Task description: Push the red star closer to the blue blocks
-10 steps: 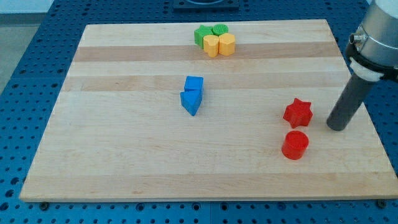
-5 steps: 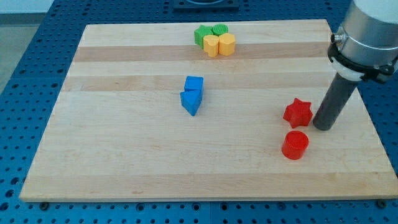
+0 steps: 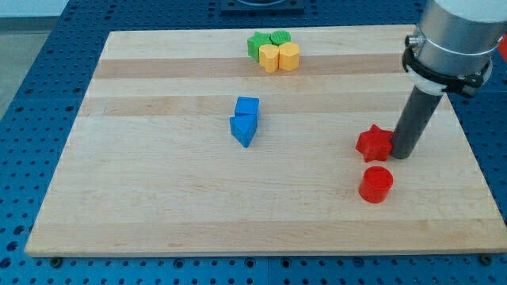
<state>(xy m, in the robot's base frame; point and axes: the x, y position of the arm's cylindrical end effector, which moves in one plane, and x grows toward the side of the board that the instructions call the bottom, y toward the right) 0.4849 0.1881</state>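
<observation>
1. my tip (image 3: 402,155) touches the red star's (image 3: 373,143) right side; there is no claw on this rod, so no claw state can be told.
2. the star lies on the desk (image 3: 158,198) near its right edge, just above the red cylinder (image 3: 375,184).
3. the blue cube (image 3: 248,107) and blue wedge (image 3: 244,129) touch near the desk's middle, well apart from the star.
4. green blocks (image 3: 268,40) and yellow blocks (image 3: 279,57) cluster at the top edge.
</observation>
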